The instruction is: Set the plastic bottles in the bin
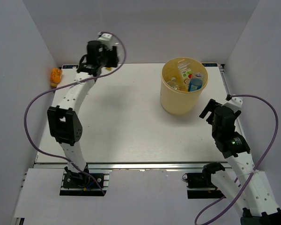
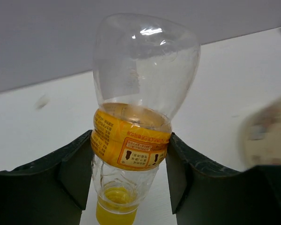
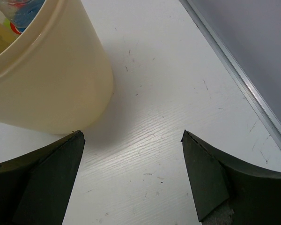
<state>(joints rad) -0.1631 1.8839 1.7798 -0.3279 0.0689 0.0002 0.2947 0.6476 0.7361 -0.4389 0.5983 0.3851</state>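
My left gripper (image 1: 103,65) is at the far left of the table, shut on a clear plastic bottle (image 2: 136,117) with an orange label and a yellow cap. Its fingers (image 2: 77,173) clamp the label band, cap away from the camera. The yellow-orange bin (image 1: 182,86) stands at the far right and holds several bottles (image 1: 191,79). Another orange bottle (image 1: 55,76) lies at the far left edge by the wall. My right gripper (image 1: 208,110) is open and empty, well above the table just right of the bin (image 3: 47,79).
White walls close in the left, back and right. A metal rail (image 3: 234,70) runs along the table's right edge close to my right gripper. A purple cable (image 1: 33,108) loops beside the left arm.
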